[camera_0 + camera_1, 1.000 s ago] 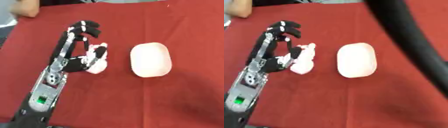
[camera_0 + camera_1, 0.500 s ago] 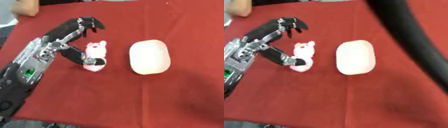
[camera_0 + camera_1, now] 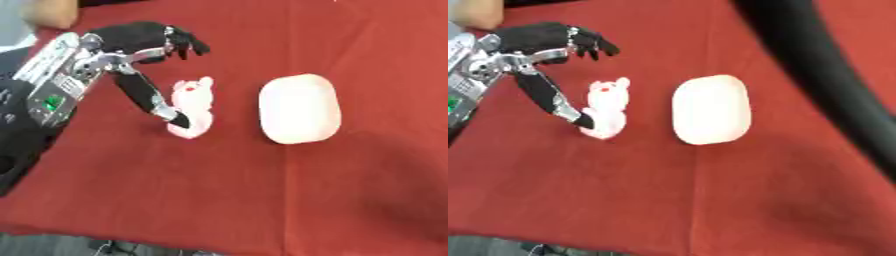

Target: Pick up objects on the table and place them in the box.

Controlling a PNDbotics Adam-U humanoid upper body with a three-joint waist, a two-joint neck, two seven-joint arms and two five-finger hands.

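Observation:
A small pink and white plush toy lies on the red tablecloth, left of centre. My left hand hovers just left of it and above it, with the fingers loosely bent past the toy's head. The long thumb reaches down, its tip touching the toy's lower end. The hand is spread wide and does not close on the toy. A white rounded-square box sits to the right of the toy, a short gap away. My right hand shows in no view.
A thick black curved limb or cable crosses the upper right of the right eye view, above the table. The table's near edge runs along the bottom. Red cloth stretches in front of the toy and the box.
My left hand was half closed above the toy a second ago; it has spread and drawn back to the left, leaving only the thumb tip on the toy. Toy and box stay put.

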